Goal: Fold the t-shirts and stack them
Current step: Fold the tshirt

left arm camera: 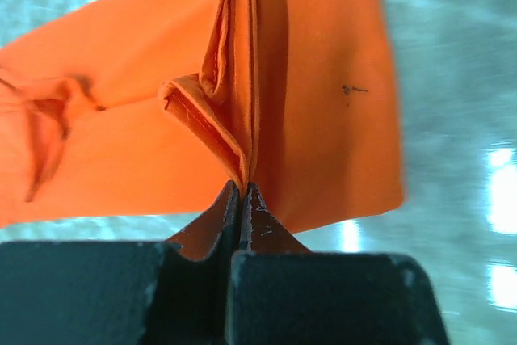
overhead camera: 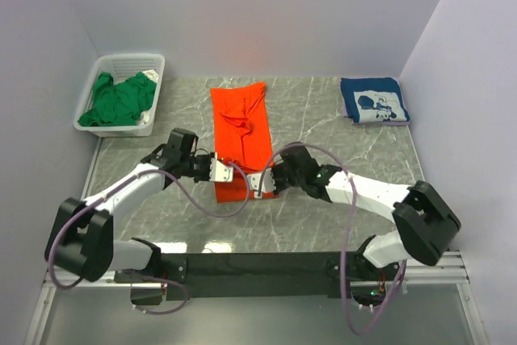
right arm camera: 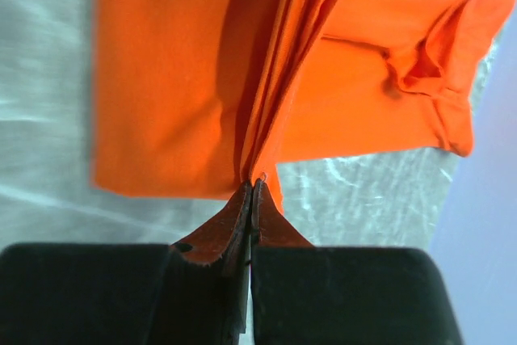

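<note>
Orange t-shirt (overhead camera: 241, 131), near edge pinched by left gripper (overhead camera: 221, 174) and right gripper (overhead camera: 257, 186), basket (overhead camera: 129, 57) and navy t-shirt (overhead camera: 374, 101) well apart

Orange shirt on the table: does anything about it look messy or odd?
Slightly. The orange t-shirt lies in a long strip, but cloth is bunched and wrinkled toward its far end, and a small dark speck marks it near the left fingers.

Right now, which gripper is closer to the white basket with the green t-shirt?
Left. The left gripper, shut on the near left edge of the orange t-shirt, sits diagonally in front of the white basket; the right gripper pinches the near right edge, farther off.
</note>
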`<move>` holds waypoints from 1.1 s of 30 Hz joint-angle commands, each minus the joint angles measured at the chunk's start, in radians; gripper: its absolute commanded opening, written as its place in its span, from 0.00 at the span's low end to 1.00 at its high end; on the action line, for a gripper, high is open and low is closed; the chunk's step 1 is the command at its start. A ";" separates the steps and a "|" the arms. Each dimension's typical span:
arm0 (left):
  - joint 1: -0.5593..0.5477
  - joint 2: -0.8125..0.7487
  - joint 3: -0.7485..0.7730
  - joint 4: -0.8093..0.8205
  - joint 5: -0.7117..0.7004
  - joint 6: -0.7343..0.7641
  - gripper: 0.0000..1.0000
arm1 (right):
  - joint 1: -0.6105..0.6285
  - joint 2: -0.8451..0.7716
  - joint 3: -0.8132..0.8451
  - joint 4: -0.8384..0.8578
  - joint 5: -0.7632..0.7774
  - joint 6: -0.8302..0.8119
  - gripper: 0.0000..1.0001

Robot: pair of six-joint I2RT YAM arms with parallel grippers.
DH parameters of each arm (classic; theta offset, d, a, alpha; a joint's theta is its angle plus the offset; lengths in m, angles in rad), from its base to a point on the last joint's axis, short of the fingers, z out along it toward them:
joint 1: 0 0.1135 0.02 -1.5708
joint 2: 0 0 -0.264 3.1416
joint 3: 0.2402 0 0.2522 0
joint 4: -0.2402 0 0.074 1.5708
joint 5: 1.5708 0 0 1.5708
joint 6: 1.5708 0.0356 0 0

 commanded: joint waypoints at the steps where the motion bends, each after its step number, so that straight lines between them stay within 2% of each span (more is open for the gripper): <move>1: 0.050 0.062 0.094 0.061 0.082 0.140 0.02 | -0.063 0.072 0.084 0.072 -0.050 -0.094 0.00; 8: 0.101 0.236 0.203 0.070 0.120 0.264 0.02 | -0.151 0.227 0.237 0.072 -0.079 -0.122 0.00; 17: 0.147 0.401 0.291 0.124 0.120 0.314 0.03 | -0.205 0.405 0.377 0.112 -0.088 -0.131 0.00; 19: 0.155 0.433 0.330 0.116 0.111 0.301 0.07 | -0.206 0.444 0.394 0.122 -0.076 -0.122 0.00; 20: 0.159 0.465 0.346 0.117 0.108 0.284 0.16 | -0.206 0.457 0.399 0.142 -0.052 -0.108 0.01; 21: 0.164 0.477 0.357 0.119 0.103 0.279 0.20 | -0.206 0.468 0.405 0.170 -0.039 -0.099 0.13; 23: 0.167 0.502 0.380 0.137 0.080 0.255 0.27 | -0.209 0.483 0.420 0.188 -0.019 -0.076 0.28; 24: 0.172 0.502 0.393 0.146 0.077 0.237 0.36 | -0.209 0.475 0.420 0.198 0.001 -0.062 0.42; 26: 0.176 0.500 0.420 0.142 0.076 0.183 0.44 | -0.209 0.449 0.397 0.224 0.021 -0.054 0.54; 27: 0.184 0.496 0.430 0.137 0.074 0.157 0.51 | -0.209 0.413 0.391 0.231 0.031 -0.045 0.55; 29: 0.195 0.462 0.447 0.116 0.074 0.083 0.52 | -0.212 0.368 0.376 0.216 0.039 -0.019 0.55; 33: 0.219 0.340 0.394 0.021 0.109 0.006 0.53 | -0.217 0.229 0.350 0.020 -0.021 0.037 0.52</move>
